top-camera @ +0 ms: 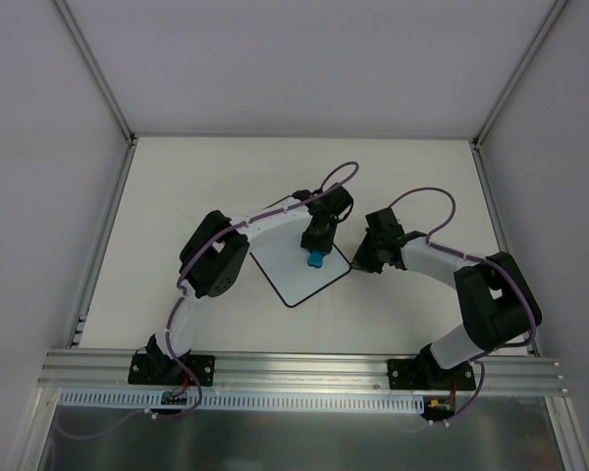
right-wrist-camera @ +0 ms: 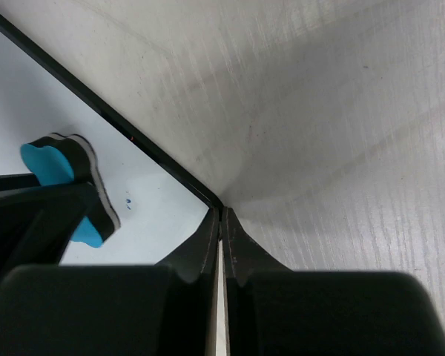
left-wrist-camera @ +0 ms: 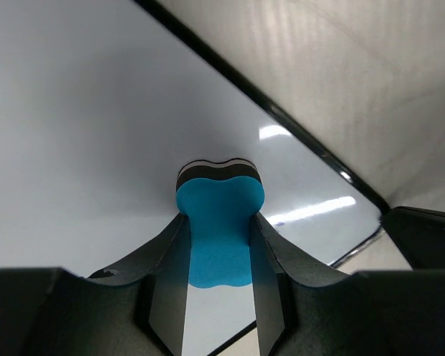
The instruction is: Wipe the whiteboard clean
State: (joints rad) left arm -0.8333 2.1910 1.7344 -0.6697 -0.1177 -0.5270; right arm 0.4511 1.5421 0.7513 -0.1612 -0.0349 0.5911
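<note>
1. A pale, off-white flat table fills the middle of the overhead view, with grey walls around it.
2. Two white-and-black jointed robot arms reach in from the near edge. The left arm bends over the table's centre, and the right arm angles in from the right.
3. The small flat white whiteboard, with rounded corners and a thin black rim, lies flat near the centre of the table. It is turned diagonally and sits between the two arms.
4. The left gripper hangs over the board's upper right part, its black fingers clamped on the sides of the eraser.
5. The right gripper has its fingers pressed together with nothing between them. Its tips sit at the rim of the board's right corner, on the table side.
6. The small blue foam eraser has a lobed outline and a black-and-white layered face. It lies flat in the left gripper, with the layered face meeting the board's surface.
7. A tiny blue speck shows on the white surface just beside the eraser, seen from the right wrist.
</note>
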